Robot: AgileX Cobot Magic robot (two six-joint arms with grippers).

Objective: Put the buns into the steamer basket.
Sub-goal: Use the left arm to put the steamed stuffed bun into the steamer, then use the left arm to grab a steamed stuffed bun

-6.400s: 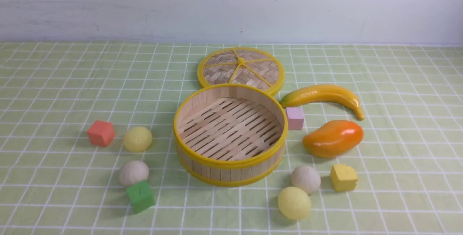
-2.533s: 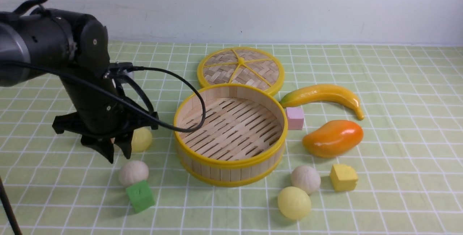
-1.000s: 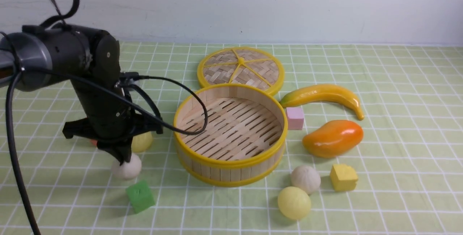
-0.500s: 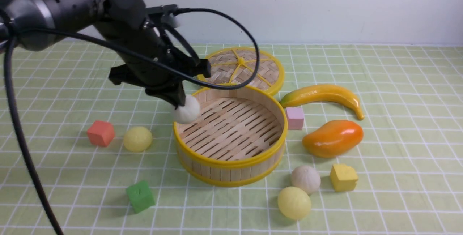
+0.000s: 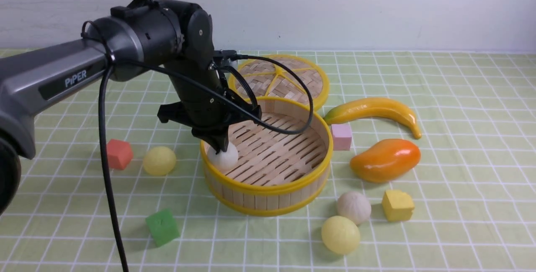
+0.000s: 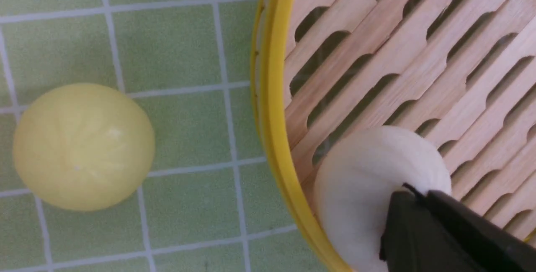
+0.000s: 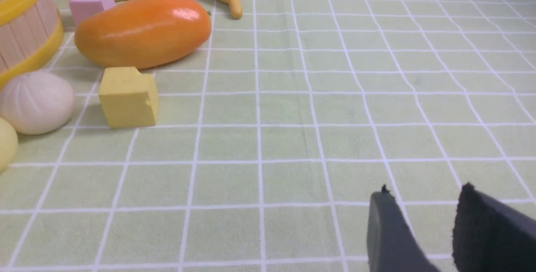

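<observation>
The steamer basket (image 5: 268, 188) stands mid-table with one off-white bun inside. My left gripper (image 5: 220, 146) reaches down inside its left wall, shut on the pleated top of an off-white bun (image 5: 225, 158). The left wrist view shows that bun (image 6: 360, 188) just inside the yellow rim, pinched by the left gripper (image 6: 412, 192). A pale yellow bun (image 5: 159, 160) lies left of the basket. Another off-white bun (image 5: 354, 207) and a yellow bun (image 5: 340, 234) lie at the front right. My right gripper (image 7: 423, 192) hangs open over bare cloth, away from them.
The woven lid (image 5: 278, 77) lies behind the basket. A banana (image 5: 372, 111), a mango (image 5: 385, 160), a pink cube (image 5: 341, 136) and a yellow cube (image 5: 398, 205) sit to the right. A red cube (image 5: 119, 153) and a green cube (image 5: 162, 227) sit on the left.
My left gripper lifted the off-white bun off the cloth left of the basket, carried it over the rim and lowered it inside. The right gripper has not moved.
</observation>
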